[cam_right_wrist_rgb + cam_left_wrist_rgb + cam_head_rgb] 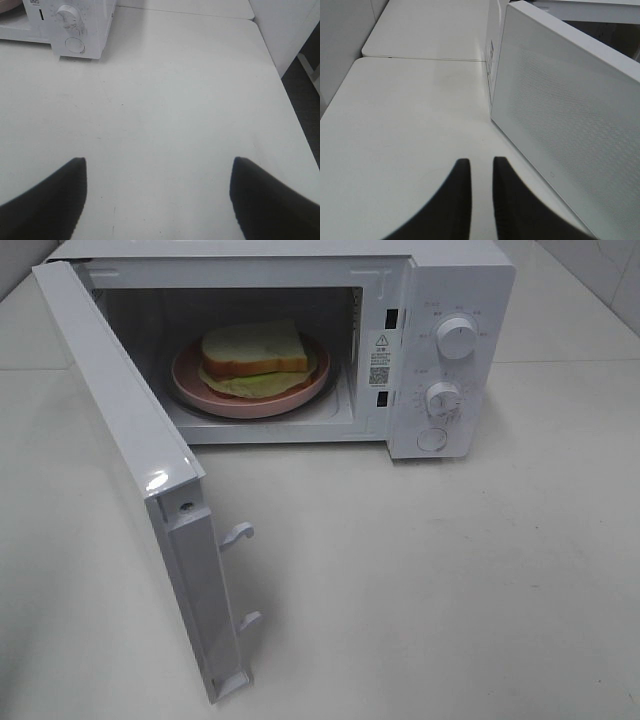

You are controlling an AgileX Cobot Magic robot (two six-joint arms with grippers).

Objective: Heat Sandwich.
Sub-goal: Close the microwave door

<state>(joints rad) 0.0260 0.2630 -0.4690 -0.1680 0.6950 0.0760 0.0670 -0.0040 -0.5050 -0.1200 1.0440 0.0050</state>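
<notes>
From the high camera, a white microwave (pixel 470 290) stands on the pale tabletop (pixel 450 590) with its door (pixel 110 410) swung wide to the left side of the view. The sandwich (pixel 255 348) sits inside the cavity on a salmon-pink plate (pixel 250 405): a tan bread slice on top with a green leaf poking out below it. On the control panel to the right of the cavity, two round knobs (pixel 457 338) sit one above the other, with a round button (pixel 432 438) under them. Two white latch hooks (pixel 240 532) stick out from the free edge of the door. Neither arm shows in this view.

In the left wrist camera, the left gripper (pixel 481 161) hovers over bare tabletop just beside the outer face of the door. Its dark fingers (pixel 460 190) are drawn almost together, with only a thin strip of tabletop between them and nothing pinched.

In the right wrist camera, the right gripper (pixel 159 160) hangs over open tabletop, well apart from the microwave's control panel. Its fingers (pixel 55 195) are spread wide and hold nothing
</notes>
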